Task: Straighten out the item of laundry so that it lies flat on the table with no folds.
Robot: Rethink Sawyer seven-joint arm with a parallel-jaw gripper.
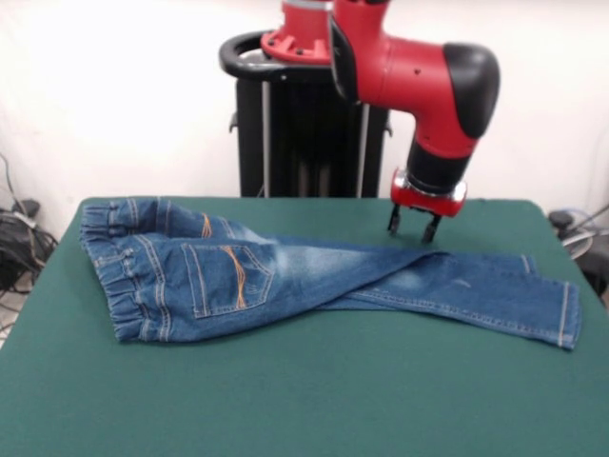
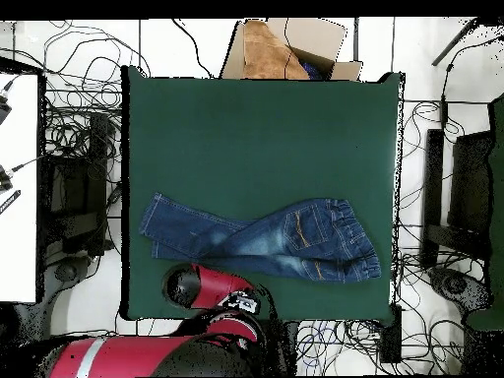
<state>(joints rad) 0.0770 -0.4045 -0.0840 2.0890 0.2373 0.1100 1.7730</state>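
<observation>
The item of laundry (image 1: 285,281) is a small pair of blue jeans lying across the green table (image 1: 314,400). In the front view the gathered waistband is at the left and the back pockets with orange stitching face up. The two legs cross over each other and run right to the hems. My gripper (image 1: 412,228) hangs open just above the table at the far edge of the legs, holding nothing. In the overhead view the jeans (image 2: 266,236) lie near the bottom edge of the table (image 2: 256,128), and the red arm (image 2: 212,287) hides the gripper.
A cardboard box (image 2: 285,49) sits past the table's top edge in the overhead view. Cables cover the floor on all sides. A white surface (image 2: 18,187) lies at the left, and the black pedestal (image 1: 304,133) stands behind the table.
</observation>
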